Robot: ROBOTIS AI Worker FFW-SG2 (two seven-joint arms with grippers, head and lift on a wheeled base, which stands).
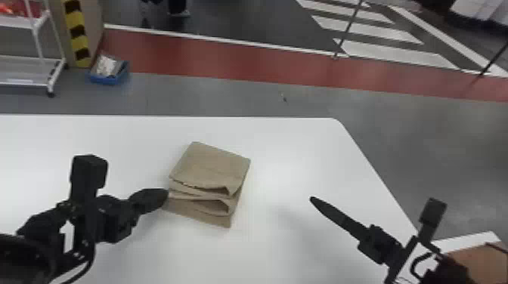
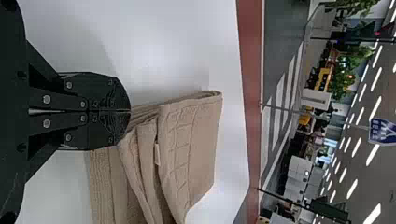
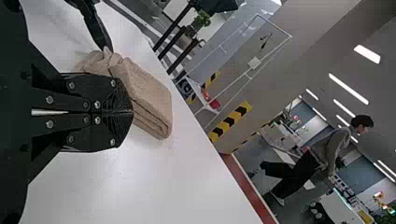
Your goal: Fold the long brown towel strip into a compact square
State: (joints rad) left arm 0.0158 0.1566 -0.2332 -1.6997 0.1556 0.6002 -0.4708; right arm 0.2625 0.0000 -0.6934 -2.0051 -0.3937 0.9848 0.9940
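Brown towel [image 1: 211, 162], folded in a layered stack, on white table [image 1: 287, 143]. Left gripper [image 2: 130, 111]: closed, at towel's edge; cloth pinched or not, cannot tell. Right gripper [image 3: 132, 112]: closed, empty, apart. Step, apparently: squaring up. Next: align uneven near-side layers.

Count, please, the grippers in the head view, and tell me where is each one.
2. The left gripper is at the left edge of the folded towel; the right gripper is over the table, to the right of the towel.
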